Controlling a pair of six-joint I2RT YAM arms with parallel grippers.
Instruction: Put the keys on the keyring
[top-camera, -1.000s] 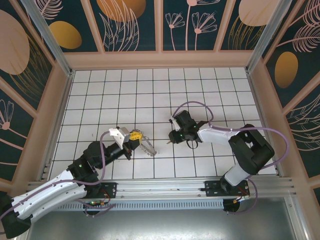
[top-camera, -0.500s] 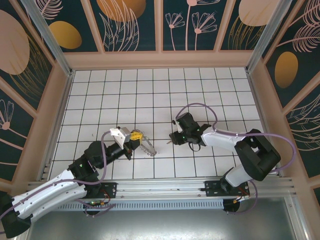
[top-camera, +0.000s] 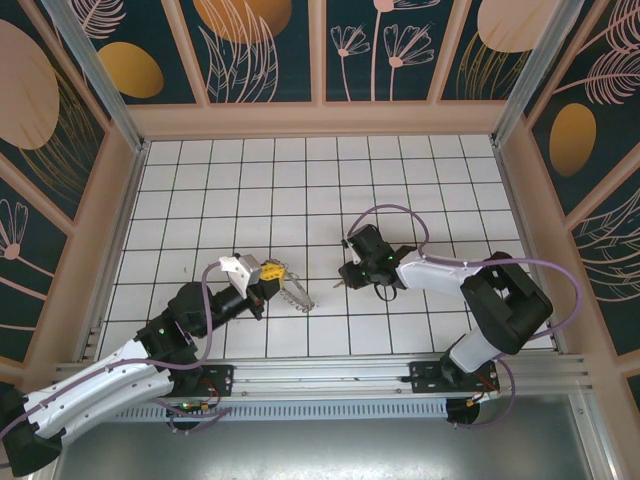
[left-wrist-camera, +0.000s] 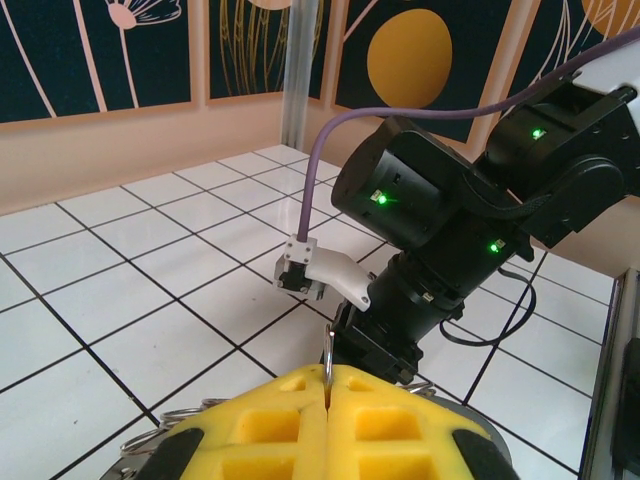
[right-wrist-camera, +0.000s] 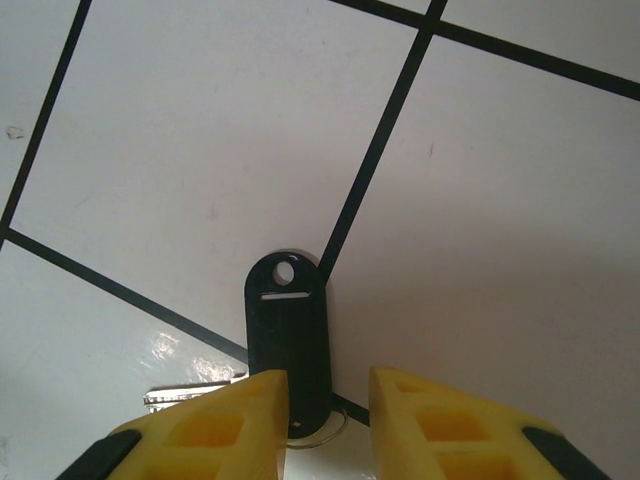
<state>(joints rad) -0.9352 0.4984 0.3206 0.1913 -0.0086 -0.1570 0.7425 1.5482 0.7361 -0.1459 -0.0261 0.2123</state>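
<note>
Black and flat, the keys (right-wrist-camera: 287, 340) lie on a white tile (right-wrist-camera: 500, 250), their lower end between the right gripper's (right-wrist-camera: 330, 400) yellow fingertips (right-wrist-camera: 230, 420). These stand a narrow gap apart, and I cannot tell whether they touch the keys. That wrist view also shows a silver blade (right-wrist-camera: 190, 397) beside the left fingertip. The left wrist view shows the left gripper (left-wrist-camera: 328, 385) pressed together on a thin wire of the keyring (left-wrist-camera: 327, 350). From above, the keyring lies near the right gripper but apart from it.

A lab test cell: a white, black-gridded tile counter (top-camera: 250, 190) boxed in by dark teal flower-painted wall panels (top-camera: 380, 45), with a grey aluminium mounting rail (top-camera: 330, 372) in front.
</note>
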